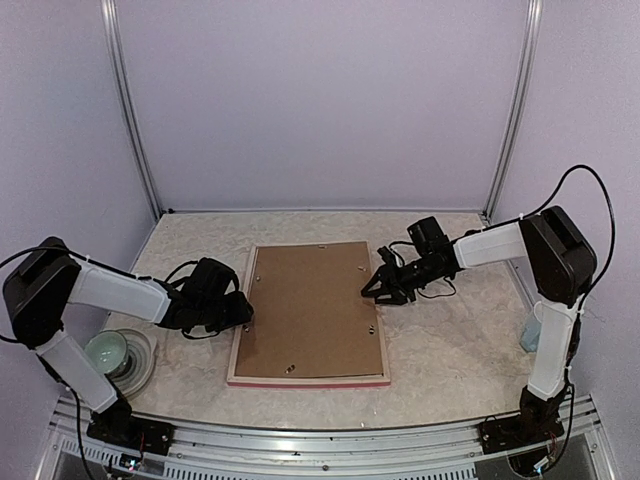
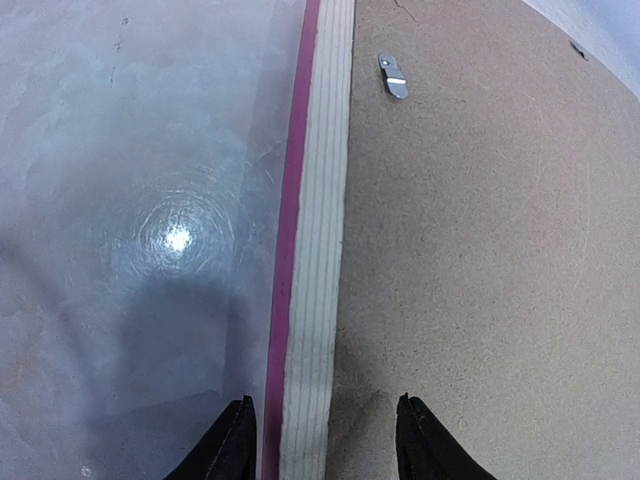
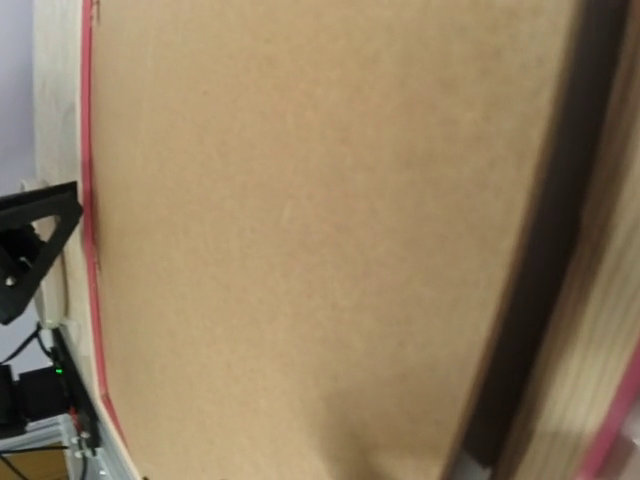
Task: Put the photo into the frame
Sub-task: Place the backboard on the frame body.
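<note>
The frame (image 1: 308,379) lies face down mid-table, its pink-red moulding showing along the edges. A brown backing board (image 1: 310,305) fills its back. The photo is hidden. My left gripper (image 1: 240,308) is at the frame's left side. In the left wrist view it (image 2: 328,445) stands open astride the pale ribbed rail (image 2: 318,230), one finger over the table and one over the board (image 2: 480,250). My right gripper (image 1: 372,290) hovers at the board's right edge with fingers apart and nothing in them. The right wrist view shows mostly the board (image 3: 300,230) close up, with a dark gap (image 3: 540,250) beside the rail.
A green bowl (image 1: 107,352) sits on a plate (image 1: 143,362) at the front left, beside my left arm. A pale blue object (image 1: 531,330) stands by the right arm's base. A metal turn tab (image 2: 393,75) lies on the board. Walls close in the back and sides.
</note>
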Tool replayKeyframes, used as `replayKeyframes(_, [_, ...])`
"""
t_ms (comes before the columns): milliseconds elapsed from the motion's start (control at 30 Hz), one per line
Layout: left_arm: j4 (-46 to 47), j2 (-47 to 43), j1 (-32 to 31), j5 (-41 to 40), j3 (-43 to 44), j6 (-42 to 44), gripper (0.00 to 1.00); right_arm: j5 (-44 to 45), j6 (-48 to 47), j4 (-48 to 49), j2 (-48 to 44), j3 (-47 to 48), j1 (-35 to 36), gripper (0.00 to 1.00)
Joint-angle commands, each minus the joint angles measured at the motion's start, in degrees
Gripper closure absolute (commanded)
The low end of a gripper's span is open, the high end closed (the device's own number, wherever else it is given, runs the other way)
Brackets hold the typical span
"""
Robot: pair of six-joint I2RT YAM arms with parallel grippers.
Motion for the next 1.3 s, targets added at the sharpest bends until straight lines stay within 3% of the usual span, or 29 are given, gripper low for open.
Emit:
replayKeyframes(0, [0.91, 0.19, -0.21, 0.18, -1.01, -0.2, 0.52, 2.87, -3.95, -5.05, -1.61, 3.71, 1.08, 0.59])
replayKeyframes(333, [1.48, 0.36, -0.21, 0.37, -1.46, -0.47, 0.52, 11.39, -11.04, -16.78, -0.76, 9.85, 3.09, 0.54])
replayKeyframes(1033, [2.18, 1.17, -0.12, 0.78, -1.55, -0.56, 0.52, 23.84, -18.25, -27.89, -1.84, 15.7, 5.53, 0.47])
replayKeyframes(1267, [1.74, 0.77, 0.26, 0.43, -1.1, -0.36, 0.52, 26.33, -20.49, -26.89, -4.19, 17.2, 5.53, 0.35])
